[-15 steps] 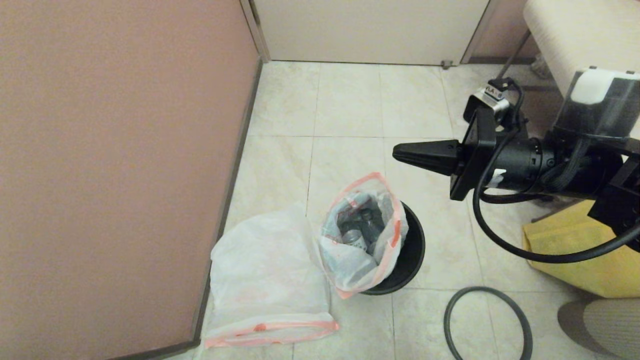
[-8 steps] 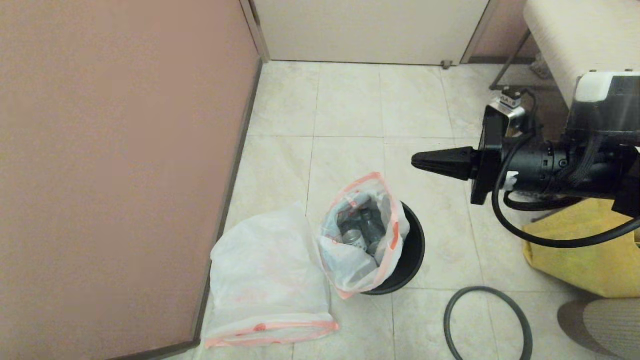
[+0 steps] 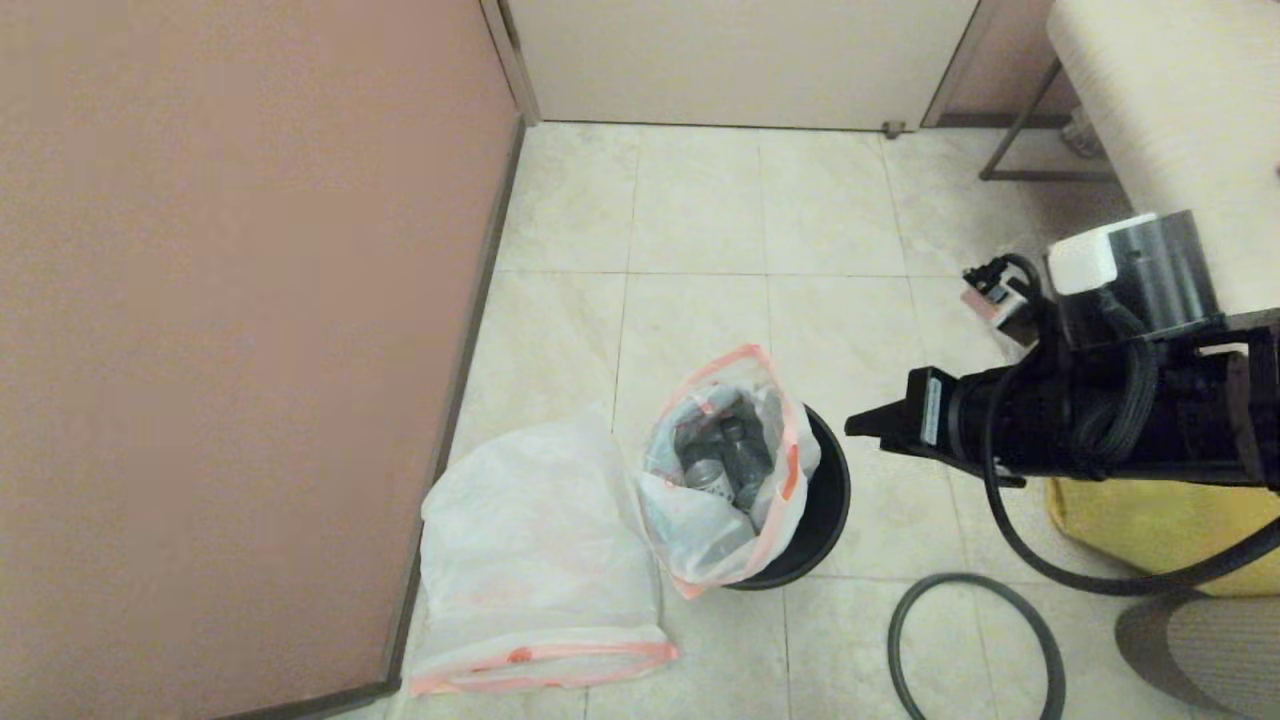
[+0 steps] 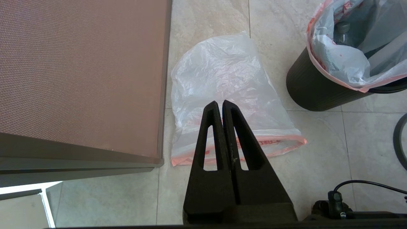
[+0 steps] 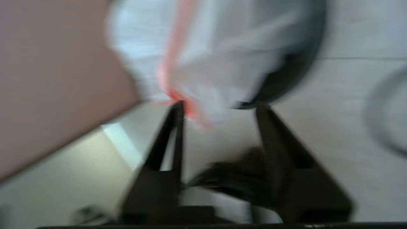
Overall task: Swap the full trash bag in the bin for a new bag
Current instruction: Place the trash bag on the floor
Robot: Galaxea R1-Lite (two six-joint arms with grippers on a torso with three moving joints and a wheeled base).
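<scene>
the right wrist view is smearing badly, so the bags and bin ahead of the right gripper (image 5: 219, 106) are showing only as pale and dark blurs, though its jaws are plainly standing apart with nothing between them. in the head view the right gripper (image 3: 868, 424) is hanging level, its tips pointing at the bin (image 3: 825, 500) and sitting just beside its rim, not touching. the full trash bag (image 3: 722, 470) is sitting in the bin just ahead of those jaws, standing upright with its orange-pink mouth gaping upward; the cans inside are showing only partly through the opening, and the bag is hiding much of the bin's rim. the left gripper (image 4: 221, 103) is hanging over the new bag (image 4: 229, 92), jaws pressed together and empty. that bag is lying flat on the tiles under and ahead of those jaws, its long axis running along the wall (image 4: 82, 73), its banded mouth nearest the jaws. a dark grey ring (image 3: 975, 650) is lying below the right jaws, cut off by the frame edge.
</scene>
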